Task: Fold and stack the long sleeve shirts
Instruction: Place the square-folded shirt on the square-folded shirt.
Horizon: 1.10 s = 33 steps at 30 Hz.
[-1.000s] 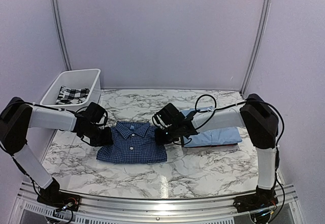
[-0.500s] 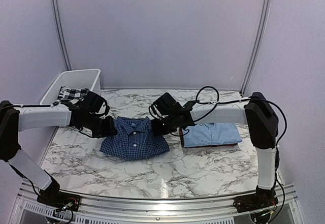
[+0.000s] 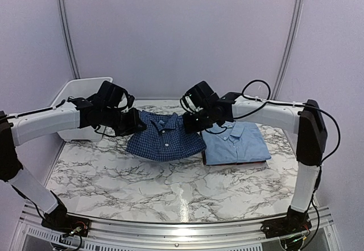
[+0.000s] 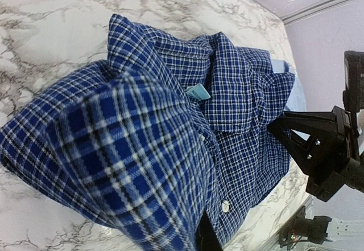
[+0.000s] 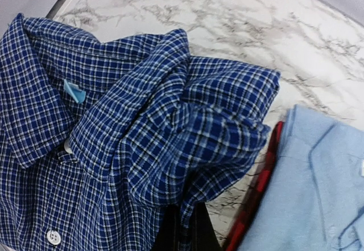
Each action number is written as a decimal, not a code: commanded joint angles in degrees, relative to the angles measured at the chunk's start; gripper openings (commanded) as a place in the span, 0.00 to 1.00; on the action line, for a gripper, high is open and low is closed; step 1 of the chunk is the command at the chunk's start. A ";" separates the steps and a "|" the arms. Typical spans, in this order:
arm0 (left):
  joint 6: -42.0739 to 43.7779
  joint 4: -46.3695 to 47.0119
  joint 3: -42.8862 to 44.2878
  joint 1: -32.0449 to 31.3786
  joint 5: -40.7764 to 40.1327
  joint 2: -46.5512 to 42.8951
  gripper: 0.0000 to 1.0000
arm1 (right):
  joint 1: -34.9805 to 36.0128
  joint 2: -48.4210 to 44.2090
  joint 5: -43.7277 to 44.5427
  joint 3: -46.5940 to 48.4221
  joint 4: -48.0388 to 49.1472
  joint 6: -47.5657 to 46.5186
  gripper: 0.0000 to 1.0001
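Both claws have lifted the dark checked shirt off the table and carried it far and right since a second ago. Left claw is pinched tight on its left shoulder, right claw pinched tight on its right shoulder. Shirt hangs between them, stretched left to right. Collar at far edge, hem sagging near, button line runs far to near, front faces up. Fine blue-white check, white buttons, pale blue neck tag, folded compact. Seen from above, its right edge covers the left edge of the light blue shirt, which is folded flat on the right over a red checked cloth.
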 commanded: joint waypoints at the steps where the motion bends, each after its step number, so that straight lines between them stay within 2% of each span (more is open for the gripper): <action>1: -2.01 0.25 7.00 -2.59 -0.03 2.92 0.00 | -4.30 -6.48 1.85 0.14 -1.72 -3.39 0.00; 22: -7.91 5.06 48.41 -16.48 -1.78 40.07 0.00 | -26.76 -24.83 5.46 -19.47 -2.93 -8.70 0.00; 27: -9.46 5.56 54.49 -17.66 -1.09 45.68 0.00 | -30.53 -27.36 5.16 -23.25 -2.32 -9.51 0.00; 33: -11.00 6.29 56.08 -18.26 -1.47 48.27 0.00 | -33.83 -27.73 4.07 -24.76 -1.60 -10.37 0.00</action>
